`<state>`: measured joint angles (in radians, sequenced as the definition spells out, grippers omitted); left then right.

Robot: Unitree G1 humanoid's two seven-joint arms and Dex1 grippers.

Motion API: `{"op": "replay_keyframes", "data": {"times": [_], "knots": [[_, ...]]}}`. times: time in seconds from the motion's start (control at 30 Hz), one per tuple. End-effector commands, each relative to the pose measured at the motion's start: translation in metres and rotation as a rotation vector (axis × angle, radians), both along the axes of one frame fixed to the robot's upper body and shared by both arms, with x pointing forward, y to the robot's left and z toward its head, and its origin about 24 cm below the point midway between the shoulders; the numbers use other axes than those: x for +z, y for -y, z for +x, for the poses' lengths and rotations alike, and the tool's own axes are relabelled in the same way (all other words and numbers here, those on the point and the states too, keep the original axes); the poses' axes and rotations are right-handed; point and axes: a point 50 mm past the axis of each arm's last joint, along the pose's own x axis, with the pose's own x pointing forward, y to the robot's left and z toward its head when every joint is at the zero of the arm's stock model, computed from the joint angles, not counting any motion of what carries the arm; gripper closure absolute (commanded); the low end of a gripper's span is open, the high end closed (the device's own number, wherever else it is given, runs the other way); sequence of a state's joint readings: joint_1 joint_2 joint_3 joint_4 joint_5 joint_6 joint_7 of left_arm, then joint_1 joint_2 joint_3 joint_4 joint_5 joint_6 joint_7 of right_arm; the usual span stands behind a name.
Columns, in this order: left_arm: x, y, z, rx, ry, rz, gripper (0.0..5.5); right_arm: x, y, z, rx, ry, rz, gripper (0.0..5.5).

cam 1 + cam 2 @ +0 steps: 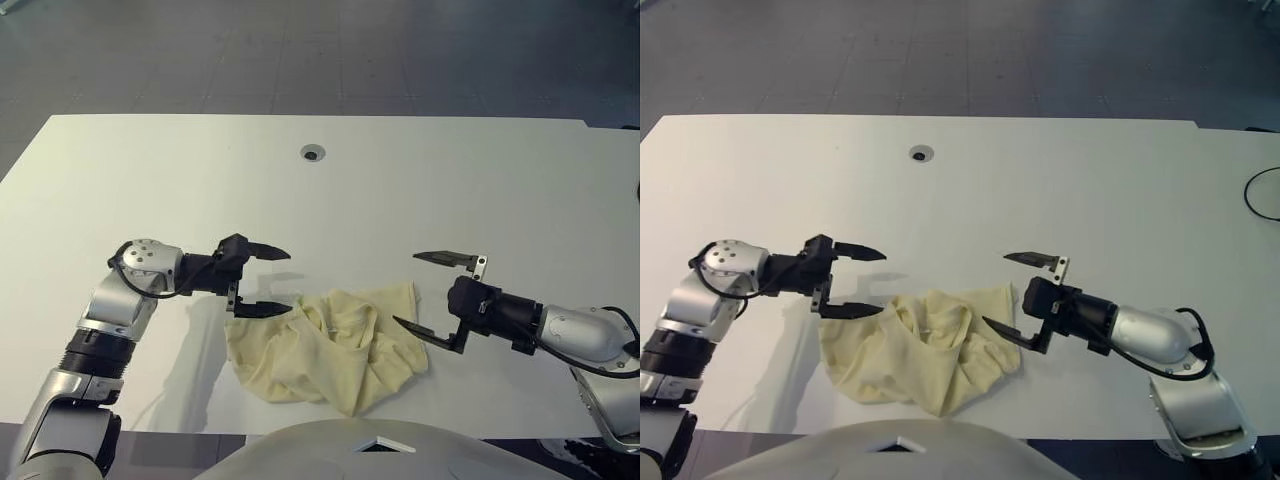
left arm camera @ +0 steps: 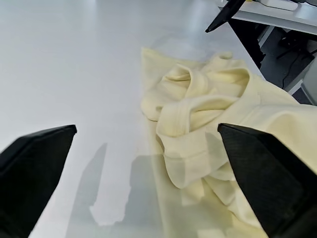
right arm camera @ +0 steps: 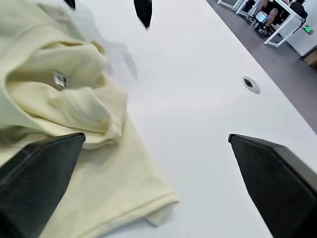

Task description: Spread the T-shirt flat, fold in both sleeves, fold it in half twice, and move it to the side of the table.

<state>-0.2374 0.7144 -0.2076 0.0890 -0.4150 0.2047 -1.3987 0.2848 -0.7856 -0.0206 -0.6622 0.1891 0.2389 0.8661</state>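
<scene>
Left eye view: the pale yellow T-shirt [image 1: 330, 345] lies crumpled in a heap at the near edge of the white table [image 1: 450, 180], about midway along that edge. The left gripper [image 1: 289, 281] is at the heap's left margin with its fingers apart, the lower one at the cloth's edge. The right gripper [image 1: 405, 288] is at the heap's right side, also spread, with its lower finger over the cloth. A round cable port [image 1: 313, 153] sits towards the far edge.

Right eye view: a dark cable [image 1: 1260, 195] loops by the table's right edge.

Left wrist view: its black fingers [image 2: 34, 168] stand wide apart, and the shirt's ribbed collar is bunched ahead of them.

Right wrist view: both fingers [image 3: 39, 173] are spread. One is over the cloth, and a hemmed corner lies between them.
</scene>
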Motion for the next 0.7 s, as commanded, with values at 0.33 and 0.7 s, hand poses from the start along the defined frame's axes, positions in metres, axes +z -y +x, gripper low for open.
{"op": "replay_keyframes", "data": {"times": [0.33, 0.7], "knots": [[-0.018, 0.011, 0.001, -0.066, -0.1, -0.019, 2.59, -0.007, -0.003, -0.006, 0.014, -0.039, -0.026, 0.1], [-0.035, 0.018, -0.007, -0.088, -0.139, 0.011, 4.61, -0.007, -0.003, -0.007, 0.021, -0.042, -0.044, 0.1]]}}
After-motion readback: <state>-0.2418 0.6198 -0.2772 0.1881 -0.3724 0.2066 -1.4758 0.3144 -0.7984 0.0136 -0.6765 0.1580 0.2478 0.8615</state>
